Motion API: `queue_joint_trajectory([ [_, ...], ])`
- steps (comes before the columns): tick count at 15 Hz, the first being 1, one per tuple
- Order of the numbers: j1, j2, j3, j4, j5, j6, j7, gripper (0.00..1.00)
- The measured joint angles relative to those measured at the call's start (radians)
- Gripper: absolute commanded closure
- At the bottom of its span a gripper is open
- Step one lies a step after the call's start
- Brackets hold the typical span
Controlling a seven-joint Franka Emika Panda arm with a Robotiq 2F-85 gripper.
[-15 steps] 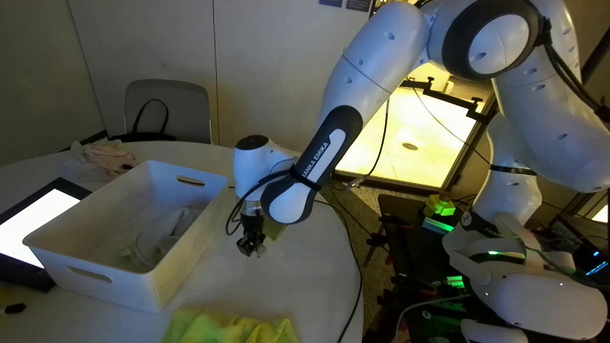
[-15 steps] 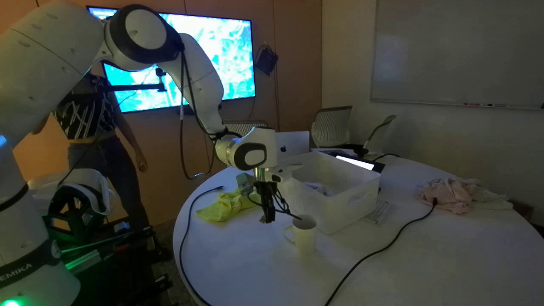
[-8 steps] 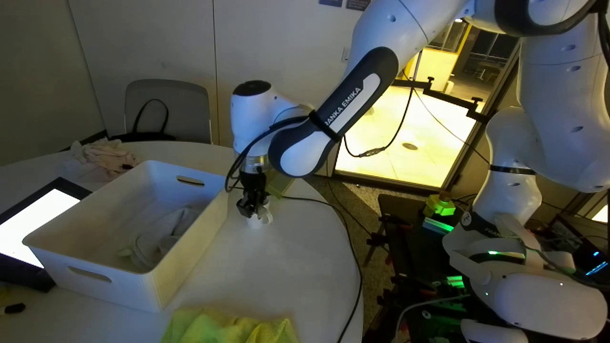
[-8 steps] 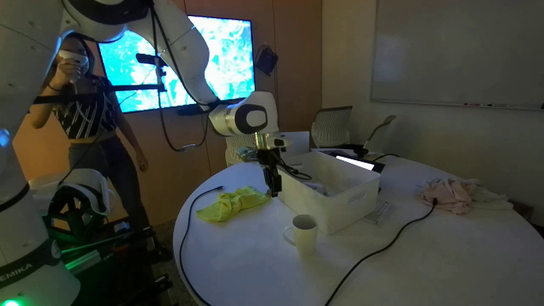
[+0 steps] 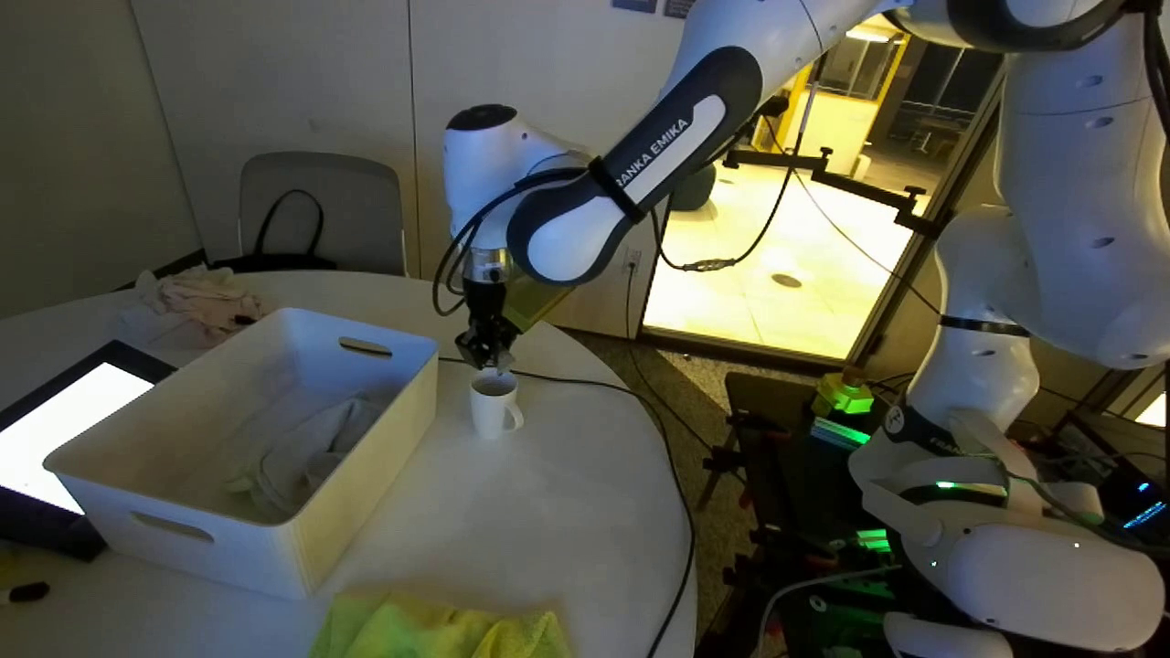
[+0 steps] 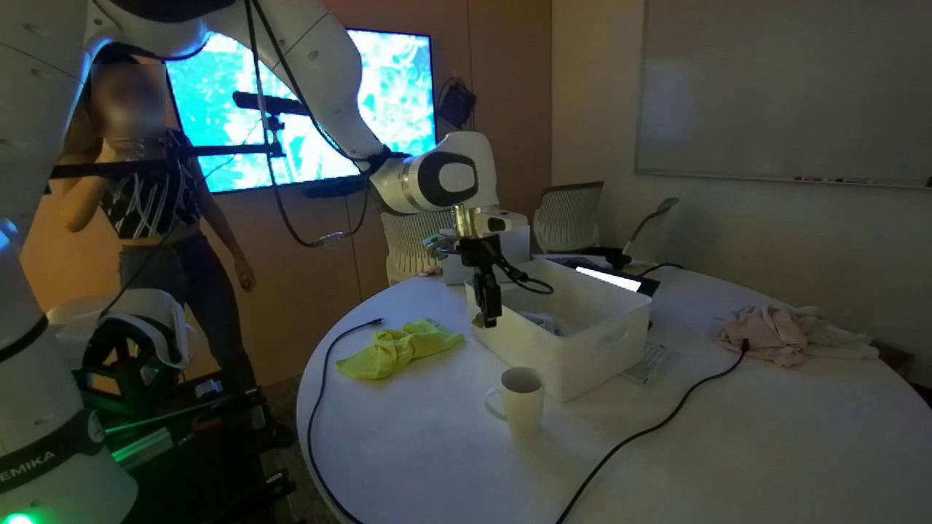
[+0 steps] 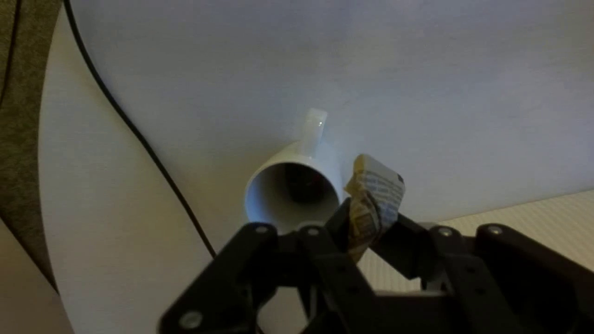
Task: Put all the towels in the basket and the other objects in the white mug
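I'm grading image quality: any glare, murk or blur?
In an exterior view, the black-framed panel is blown out white; in an exterior view, the wall screen glares and the person's face is blurred; in the wrist view, the hand looks soft near the camera, and the white mug has a dark patch inside, cause unclear.

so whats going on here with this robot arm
The Franka arm holds a small newsprint-patterned item in its end effector, above the table near the white mug; it is not yet in the mug. Something dark shows inside the mug, too dim to name. Pale cloth lies in the white basket, while a yellow-green towel and a crumpled pink cloth are on the table outside it.
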Motion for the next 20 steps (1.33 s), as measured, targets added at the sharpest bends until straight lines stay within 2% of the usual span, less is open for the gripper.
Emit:
queue_joint_trajectory([
  [7, -0.068, 0.070, 0.000, 0.082, 0.000, -0.005, 0.046, 0.97],
  [20, -0.120, 0.283, -0.003, 0.231, 0.006, -0.004, 0.084, 0.97],
])
